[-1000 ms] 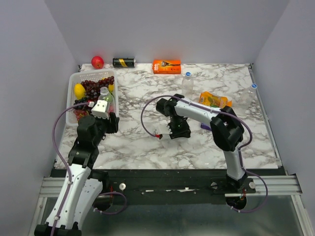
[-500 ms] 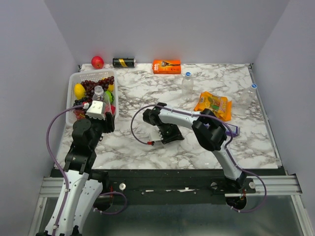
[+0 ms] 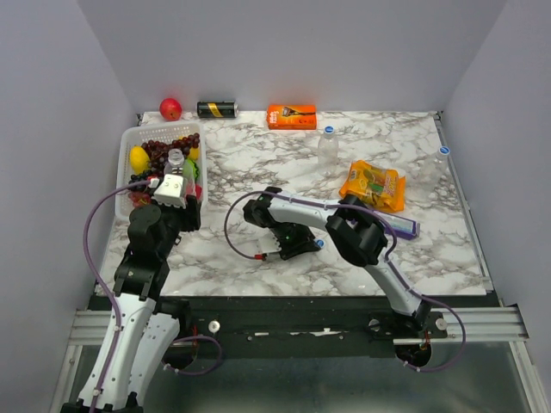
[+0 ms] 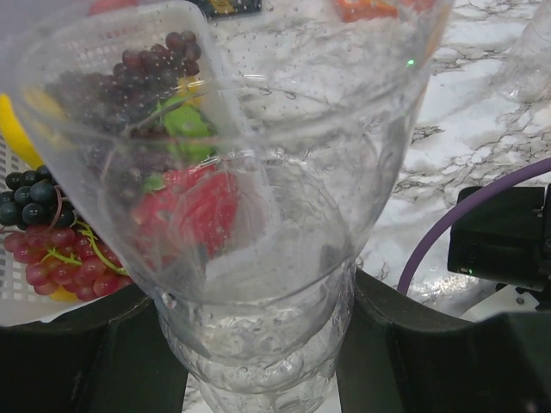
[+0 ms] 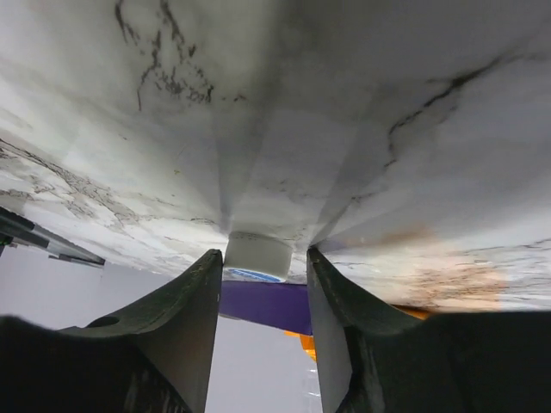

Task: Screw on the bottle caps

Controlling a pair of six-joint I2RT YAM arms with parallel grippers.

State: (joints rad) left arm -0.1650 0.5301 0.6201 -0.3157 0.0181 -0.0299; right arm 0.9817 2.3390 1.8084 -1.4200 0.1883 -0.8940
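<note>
- 1 blue cap point(image 3: 318, 243) lay on the marble table point(image 3: 258, 163) at the tips of the right gripper point(image 5: 264, 258). Its jaws stood parted around the cap, with no firm pinch visible.
- The left gripper point(image 4: 258, 361) was clamped on a clear bottle point(image 4: 258, 206), held upright with the neck up beside the fruit basket point(image 3: 123, 146), well to the left of the cap.
- The right arm was nearer the cap. In my judgement the cap must travel left and descend along the bottle's vertical axis.
- Against 1 second before, the right arm had swung left and its jaws had widened. The bottle had shifted slightly left.
</note>
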